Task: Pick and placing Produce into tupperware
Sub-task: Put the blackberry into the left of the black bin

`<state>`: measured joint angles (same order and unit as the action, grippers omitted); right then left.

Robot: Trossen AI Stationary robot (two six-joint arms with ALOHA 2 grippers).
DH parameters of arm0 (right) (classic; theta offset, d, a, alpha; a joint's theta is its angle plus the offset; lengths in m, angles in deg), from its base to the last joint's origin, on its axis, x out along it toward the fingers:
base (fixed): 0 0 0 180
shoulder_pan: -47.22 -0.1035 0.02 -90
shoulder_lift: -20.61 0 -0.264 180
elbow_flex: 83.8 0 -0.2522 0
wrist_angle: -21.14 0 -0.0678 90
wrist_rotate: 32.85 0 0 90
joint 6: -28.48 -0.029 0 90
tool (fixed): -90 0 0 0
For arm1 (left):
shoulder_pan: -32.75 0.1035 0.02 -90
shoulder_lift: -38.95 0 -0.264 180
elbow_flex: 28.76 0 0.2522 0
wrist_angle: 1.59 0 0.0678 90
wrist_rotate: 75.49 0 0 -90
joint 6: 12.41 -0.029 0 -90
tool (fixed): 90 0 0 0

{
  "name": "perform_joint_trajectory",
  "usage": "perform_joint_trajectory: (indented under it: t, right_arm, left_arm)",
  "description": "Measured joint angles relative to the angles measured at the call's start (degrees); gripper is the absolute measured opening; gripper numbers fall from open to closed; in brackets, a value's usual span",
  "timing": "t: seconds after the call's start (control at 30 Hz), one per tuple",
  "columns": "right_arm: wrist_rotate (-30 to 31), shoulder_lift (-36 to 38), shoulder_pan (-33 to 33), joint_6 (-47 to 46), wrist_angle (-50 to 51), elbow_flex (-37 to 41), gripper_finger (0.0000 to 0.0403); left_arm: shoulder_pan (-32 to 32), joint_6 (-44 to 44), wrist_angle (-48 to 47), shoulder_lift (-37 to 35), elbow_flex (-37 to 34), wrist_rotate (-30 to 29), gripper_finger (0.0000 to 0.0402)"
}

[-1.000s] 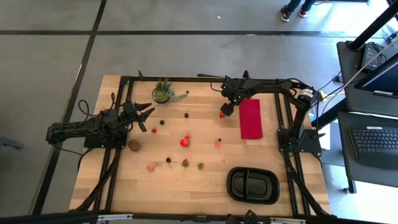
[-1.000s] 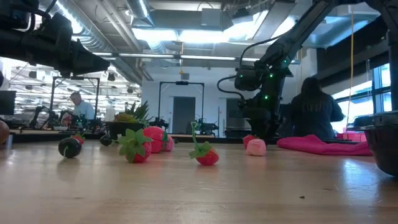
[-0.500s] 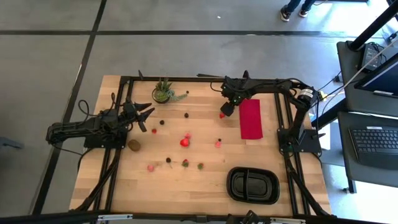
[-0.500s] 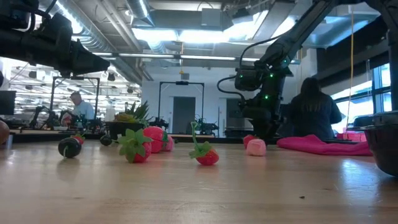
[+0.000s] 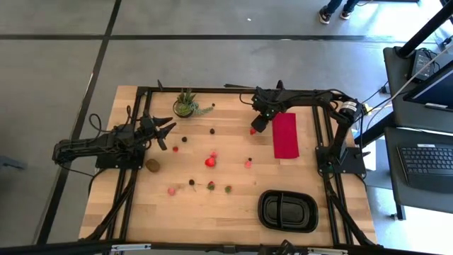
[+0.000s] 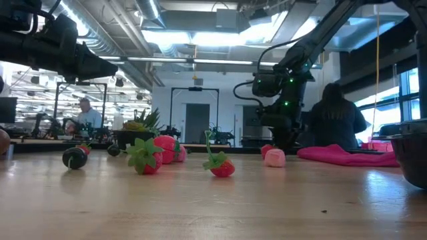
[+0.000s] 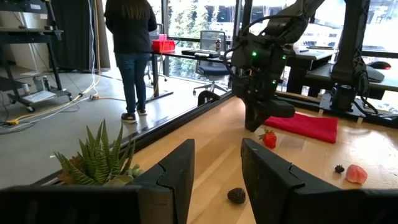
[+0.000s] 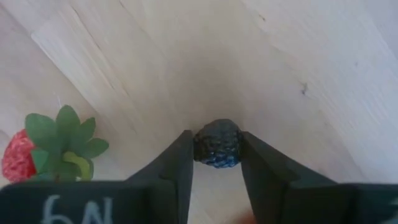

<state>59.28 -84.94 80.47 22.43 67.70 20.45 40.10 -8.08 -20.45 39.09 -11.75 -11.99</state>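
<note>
Your table (image 5: 141,212) carries the tupperware (image 5: 287,211) near its front right corner, with the cloth (image 5: 285,135) toward the back right. The potted plant (image 5: 185,105) sits at the back left. The produce (image 5: 210,162) lies scattered across the middle, between plant and tupperware, none of it in either compartment. Your right gripper (image 5: 258,124) is just left of the cloth, beside a strawberry (image 5: 252,132), with a dark berry (image 8: 216,143) between its fingers, seemingly touching both. Your left gripper (image 5: 168,131) is at the left side, in front of the plant, and the kiwi piece (image 5: 153,166) lies in front of it.

Right pincer (image 8: 216,163) clamped; left pincer (image 7: 217,171) agape.
</note>
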Motion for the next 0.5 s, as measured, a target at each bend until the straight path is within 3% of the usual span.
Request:
perform_joint_trajectory:
  t: [0.27,0.5]
  right_arm:
    - [0.1,8.6,-4.3,-4.6,10.1,0.1,0.0111]
    - [-0.3,20.3,-16.1,-15.4,22.1,0.0,0.0116]
  left_arm:
    - [0.0,0.0,0.0,0.0,0.0,0.0,0.0124]
    - [0.0,0.0,0.0,0.0,0.0,0.0,0.0124]
